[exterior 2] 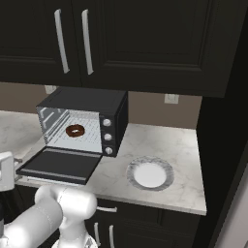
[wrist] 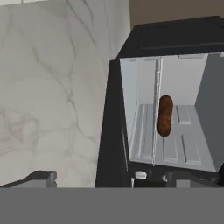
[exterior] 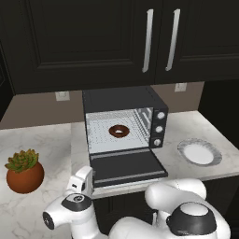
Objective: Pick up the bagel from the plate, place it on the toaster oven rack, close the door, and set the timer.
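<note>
Marble counter (exterior: 42,140): bagel (exterior: 119,131) on toaster oven rack (exterior: 100,135); plate (exterior: 200,152) bare; door (exterior: 127,167) down; gripper (exterior: 80,179) released, empty; timer unset.

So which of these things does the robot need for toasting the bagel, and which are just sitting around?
For the job:
- bagel, already lying on the toaster oven rack
- door, hanging open
- plate, now bare
- gripper, open, by the door's left front corner

Just sitting around:
- potted plant
- upper cabinets
- wall sockets
</note>
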Available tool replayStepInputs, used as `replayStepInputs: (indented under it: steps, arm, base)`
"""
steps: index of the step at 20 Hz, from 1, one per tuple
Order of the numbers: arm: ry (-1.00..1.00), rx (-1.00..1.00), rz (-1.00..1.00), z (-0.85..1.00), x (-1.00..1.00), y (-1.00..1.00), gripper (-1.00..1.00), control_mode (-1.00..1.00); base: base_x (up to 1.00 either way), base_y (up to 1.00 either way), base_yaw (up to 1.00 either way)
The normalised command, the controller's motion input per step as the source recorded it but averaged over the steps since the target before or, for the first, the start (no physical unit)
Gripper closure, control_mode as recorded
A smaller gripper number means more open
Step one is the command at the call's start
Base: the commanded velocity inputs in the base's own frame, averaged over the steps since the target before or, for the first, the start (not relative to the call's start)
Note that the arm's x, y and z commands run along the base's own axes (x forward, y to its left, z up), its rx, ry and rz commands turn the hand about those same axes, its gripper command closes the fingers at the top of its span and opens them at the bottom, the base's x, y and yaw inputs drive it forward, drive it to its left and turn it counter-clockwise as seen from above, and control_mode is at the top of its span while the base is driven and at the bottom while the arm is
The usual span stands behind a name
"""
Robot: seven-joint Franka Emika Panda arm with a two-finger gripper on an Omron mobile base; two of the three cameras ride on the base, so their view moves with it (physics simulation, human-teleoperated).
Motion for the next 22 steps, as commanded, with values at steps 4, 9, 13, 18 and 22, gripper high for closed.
replayStepInputs:
  steps: [4,9,13,18,22]
  arm:
    - [-0.07,-0.11,0.0,0.0,0.0,0.0,-1.0,-1.0]
    - [-0.07,-0.1,-0.04,0.04,0.0,0.0,-1.0,-1.0]
    - [-0.11,-0.09,-0.08,0.19,0.0,0.0,-1.0,-1.0]
    - [-0.17,-0.08,-0.09,0.39,0.08,-0.03,-1.0,-1.0]
    - [-0.15,-0.06,-0.06,0.44,0.42,-0.09,-1.0,-1.0]
  base:
    - [0.0,0.0,0.0]
    - [0.0,0.0,0.0]
    - [0.0,0.0,0.0]
    - [0.0,0.0,0.0]
    - [0.0,0.0,0.0]
